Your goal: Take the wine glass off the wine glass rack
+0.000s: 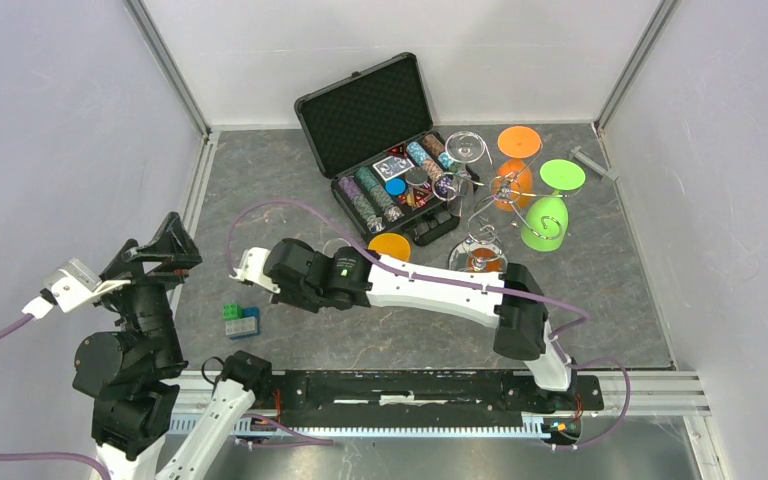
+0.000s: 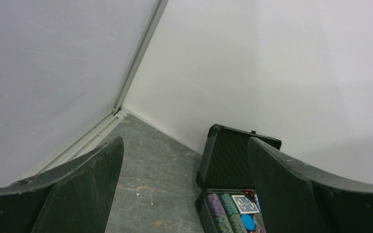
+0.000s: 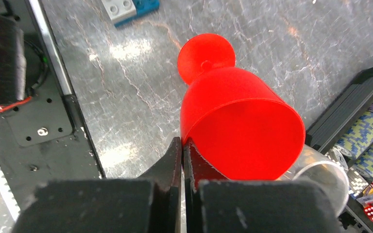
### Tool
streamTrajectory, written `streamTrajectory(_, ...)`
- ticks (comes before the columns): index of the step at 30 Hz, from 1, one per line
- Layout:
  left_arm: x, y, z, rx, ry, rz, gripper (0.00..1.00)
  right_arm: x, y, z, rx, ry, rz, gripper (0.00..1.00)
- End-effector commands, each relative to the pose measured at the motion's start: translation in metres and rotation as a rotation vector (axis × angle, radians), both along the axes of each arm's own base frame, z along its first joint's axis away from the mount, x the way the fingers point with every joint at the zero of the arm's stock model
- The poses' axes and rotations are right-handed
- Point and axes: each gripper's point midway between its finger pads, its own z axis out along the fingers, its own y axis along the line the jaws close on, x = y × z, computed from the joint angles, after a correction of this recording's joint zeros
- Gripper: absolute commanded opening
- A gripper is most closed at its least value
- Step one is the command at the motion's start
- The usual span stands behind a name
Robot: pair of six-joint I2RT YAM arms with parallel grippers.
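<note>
A black chip case (image 1: pixel 380 140) lies open by the far edge of the tabletop (image 1: pixel 290 190). Toy blocks (image 1: pixel 241 320) sit near the front edge. The shiny wine glass rack (image 1: pixel 480 255) stands beside the case, with other glasses (image 1: pixel 548 220) hanging on it. The right jaws pinch the rim of a red wine glass (image 3: pixel 233 111), off the rack. The left jaws are wide apart, holding nothing.

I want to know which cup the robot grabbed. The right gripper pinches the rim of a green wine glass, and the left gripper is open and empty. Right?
Not quite: the wine glass in the right gripper is red, not green, as the right wrist view shows. The rest holds: it is pinched at the rim, and the left gripper is open and empty.
</note>
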Motion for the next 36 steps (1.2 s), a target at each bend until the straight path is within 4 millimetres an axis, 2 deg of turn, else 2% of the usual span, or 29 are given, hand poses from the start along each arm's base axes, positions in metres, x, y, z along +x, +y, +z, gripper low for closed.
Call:
streamTrajectory(1, -0.008, 0.015, 0.007, 0.033, 0.002, 0.078, 1.00, 0.006, 0.002, 0.005, -0.018, -0.027, 0.011, 0.00)
streamTrajectory(5, -0.008, 0.015, 0.007, 0.034, -0.001, 0.081, 1.00, 0.008, 0.001, -0.005, -0.054, -0.035, 0.005, 0.01)
streamTrajectory(8, -0.007, 0.014, 0.006, 0.033, -0.003, 0.078, 1.00, 0.009, 0.002, -0.006, -0.059, -0.038, 0.006, 0.07)
streamTrajectory(11, -0.006, 0.013, 0.006, 0.035, -0.002, 0.073, 1.00, 0.011, 0.005, -0.004, -0.053, -0.044, 0.006, 0.20)
streamTrajectory(15, -0.007, 0.013, 0.007, 0.033, -0.005, 0.070, 1.00, 0.016, 0.008, 0.001, -0.044, -0.069, -0.004, 0.29)
streamTrajectory(24, -0.007, 0.013, 0.008, 0.031, -0.013, 0.071, 1.00, 0.031, 0.019, 0.014, 0.011, -0.152, -0.028, 0.38)
streamTrajectory(27, -0.008, 0.013, 0.010, 0.032, -0.019, 0.070, 1.00, 0.031, 0.026, 0.030, 0.070, -0.158, -0.030, 0.46)
streamTrajectory(31, -0.009, 0.013, 0.013, 0.033, -0.027, 0.066, 1.00, 0.027, 0.032, 0.066, 0.183, -0.155, -0.024, 0.61)
streamTrajectory(34, -0.010, 0.010, 0.015, 0.025, -0.048, 0.046, 1.00, 0.023, 0.029, 0.104, 0.282, -0.159, -0.019, 0.71)
streamTrajectory(36, -0.010, 0.006, 0.018, 0.026, -0.065, 0.020, 1.00, 0.022, 0.022, 0.136, 0.352, -0.174, -0.024, 0.73)
